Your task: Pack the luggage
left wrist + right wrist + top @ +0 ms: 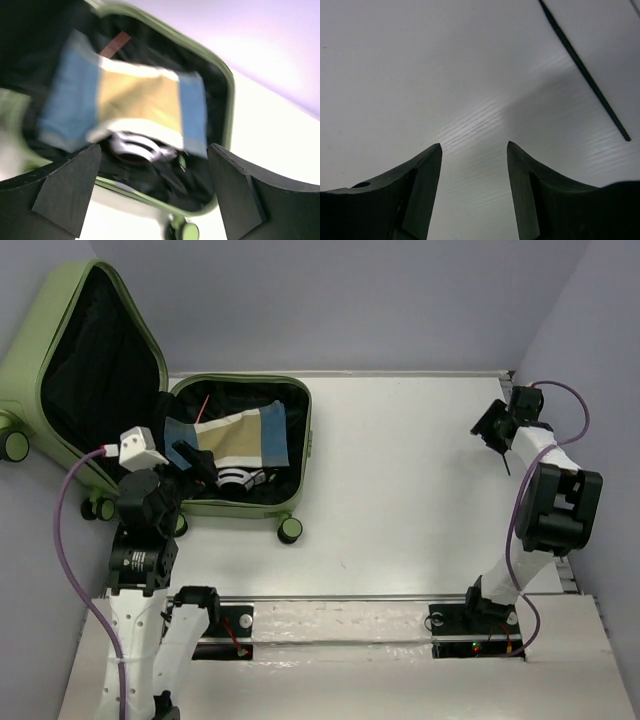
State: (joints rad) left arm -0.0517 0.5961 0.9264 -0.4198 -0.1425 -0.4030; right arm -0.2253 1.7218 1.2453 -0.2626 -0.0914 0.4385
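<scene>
Plainly, left gripper [154,152] gapes empty facing the open luggage [20,380]; right gripper [474,146] stands parted above table [400,490]

Luggage [100,370]: hard matt shell, black fabric lining.

White tabletop [400,490] fills the centre of the frame, with pale lavender-grey walls [350,300] rising behind. Left of centre lies a folded blue-and-tan cloth [235,440], a black-and-white striped item [240,478] just below it. A metal rail [340,620] crosses the lower frame.
</scene>
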